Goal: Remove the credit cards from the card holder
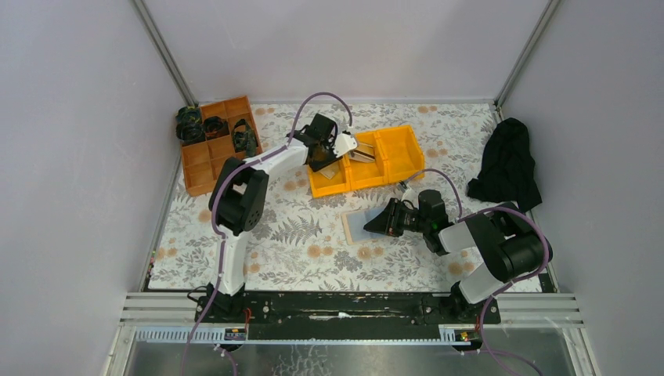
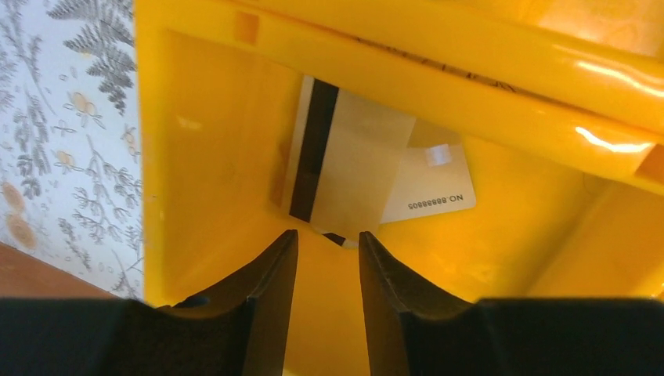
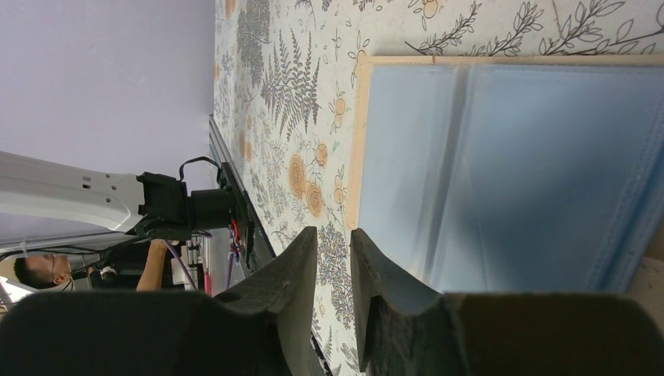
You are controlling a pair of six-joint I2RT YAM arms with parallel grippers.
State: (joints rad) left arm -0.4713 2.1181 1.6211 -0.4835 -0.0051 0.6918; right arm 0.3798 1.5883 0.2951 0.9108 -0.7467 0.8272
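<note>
The card holder [image 1: 359,225] lies open on the table, tan-rimmed with a pale blue-grey translucent inside [image 3: 509,172]. My right gripper [image 1: 371,226] sits low at its right edge, jaws a narrow gap apart [image 3: 334,231]. Only the patterned table shows between them, and one finger overlaps the holder's edge. My left gripper [image 1: 325,154] hangs over the left compartment of the yellow bin [image 1: 395,149]. In the left wrist view it stands open [image 2: 329,235] and empty, just above three credit cards on the bin floor: a tan one with a black stripe [image 2: 348,168], a pale numbered one [image 2: 438,192] and a mostly hidden one.
An orange-brown divided tray [image 1: 205,168] holding dark items stands at the back left. A black cloth [image 1: 507,164] lies at the right wall. The yellow bin's walls [image 2: 203,157] close in round the left gripper. A person shows beyond the table's near edge in the right wrist view.
</note>
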